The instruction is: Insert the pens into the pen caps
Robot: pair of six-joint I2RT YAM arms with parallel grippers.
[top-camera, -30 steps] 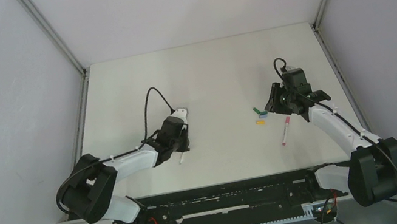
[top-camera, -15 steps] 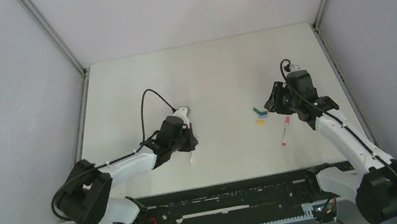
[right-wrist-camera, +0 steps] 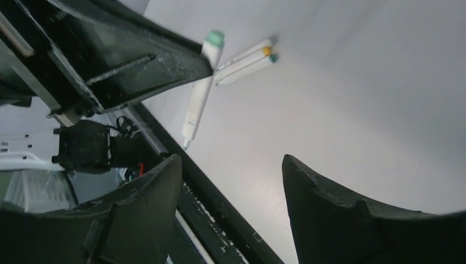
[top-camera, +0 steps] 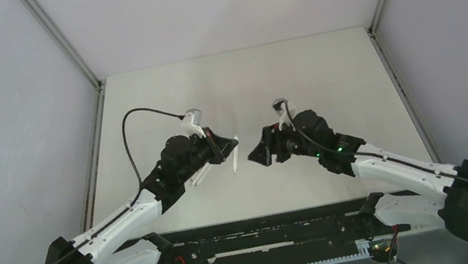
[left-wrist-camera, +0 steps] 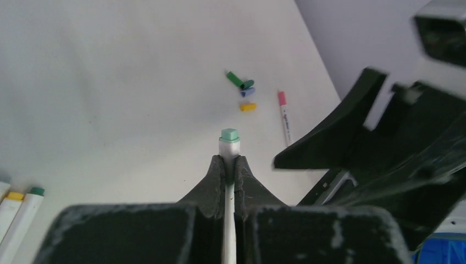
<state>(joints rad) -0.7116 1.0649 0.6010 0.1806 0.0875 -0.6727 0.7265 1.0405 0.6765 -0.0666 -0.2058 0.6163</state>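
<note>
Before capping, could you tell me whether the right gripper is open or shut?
Open: the right gripper shows its two fingers wide apart, nothing between them.

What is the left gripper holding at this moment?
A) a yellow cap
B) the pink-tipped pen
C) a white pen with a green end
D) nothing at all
C: in the left wrist view the left gripper is shut on a white pen, and the pen's green end sticks out in front of it.

Pen (left-wrist-camera: 229, 146) in L claw (left-wrist-camera: 229, 168), just left of R claw (right-wrist-camera: 231, 165); caps (left-wrist-camera: 243, 92) clustered, prob. touching.
</note>
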